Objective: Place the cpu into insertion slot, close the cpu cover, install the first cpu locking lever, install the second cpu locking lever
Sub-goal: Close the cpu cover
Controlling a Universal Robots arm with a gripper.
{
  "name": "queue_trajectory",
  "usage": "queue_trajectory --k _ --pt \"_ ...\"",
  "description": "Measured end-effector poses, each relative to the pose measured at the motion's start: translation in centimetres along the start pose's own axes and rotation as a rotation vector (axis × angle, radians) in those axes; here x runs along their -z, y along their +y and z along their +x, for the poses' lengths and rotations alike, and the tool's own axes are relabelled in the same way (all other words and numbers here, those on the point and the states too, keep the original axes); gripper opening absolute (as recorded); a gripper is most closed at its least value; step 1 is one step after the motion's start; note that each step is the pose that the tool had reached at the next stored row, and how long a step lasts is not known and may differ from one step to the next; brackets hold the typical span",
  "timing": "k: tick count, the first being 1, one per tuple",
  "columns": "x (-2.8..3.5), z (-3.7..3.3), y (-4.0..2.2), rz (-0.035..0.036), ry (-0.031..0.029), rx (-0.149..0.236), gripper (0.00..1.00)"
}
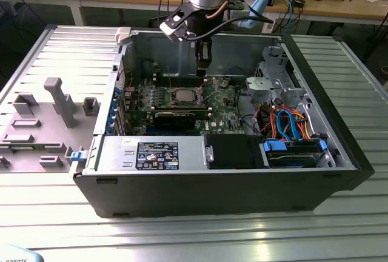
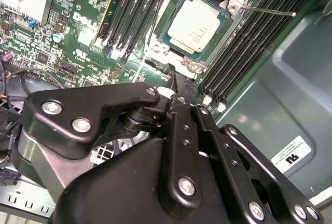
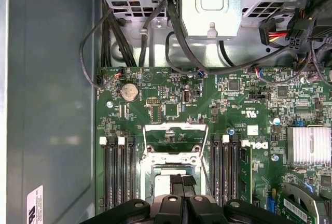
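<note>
The cpu (image 2: 194, 24) lies flat in the insertion slot (image 2: 220, 40), silver top up, on the green board; it also shows in the exterior view (image 1: 182, 96). The cpu cover (image 3: 175, 127) stands flipped open beside the slot, a silvery frame with a large window. A thin wire locking lever (image 2: 270, 11) sticks out from the slot's corner, unlatched. My gripper (image 1: 204, 59) hangs above the slot's edge, a little off the cpu. Its fingers (image 3: 179, 185) are shut with nothing between them, and they hide part of the slot in the first wrist view.
Black memory slots (image 3: 118, 167) flank the slot on both sides. A finned heatsink (image 3: 308, 145), the black graphics card (image 1: 176, 116), a drive cage (image 1: 273, 83) with coloured cables, and the case walls (image 1: 200, 198) surround the board. A grey fixture tray (image 1: 42, 122) lies outside on the exterior view's left.
</note>
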State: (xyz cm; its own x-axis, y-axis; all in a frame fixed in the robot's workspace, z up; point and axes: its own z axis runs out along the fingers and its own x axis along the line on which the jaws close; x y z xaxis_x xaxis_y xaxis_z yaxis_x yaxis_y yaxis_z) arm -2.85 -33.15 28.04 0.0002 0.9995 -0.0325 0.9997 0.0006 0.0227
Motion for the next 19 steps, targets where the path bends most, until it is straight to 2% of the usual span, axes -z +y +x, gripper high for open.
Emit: queue_trajectory --k 10,19 --pt "-0.01 0.00 0.32 0.0000 0.0001 0.000 0.11" --pt "-0.02 0.00 0.91 0.0000 0.0000 0.000 0.11"
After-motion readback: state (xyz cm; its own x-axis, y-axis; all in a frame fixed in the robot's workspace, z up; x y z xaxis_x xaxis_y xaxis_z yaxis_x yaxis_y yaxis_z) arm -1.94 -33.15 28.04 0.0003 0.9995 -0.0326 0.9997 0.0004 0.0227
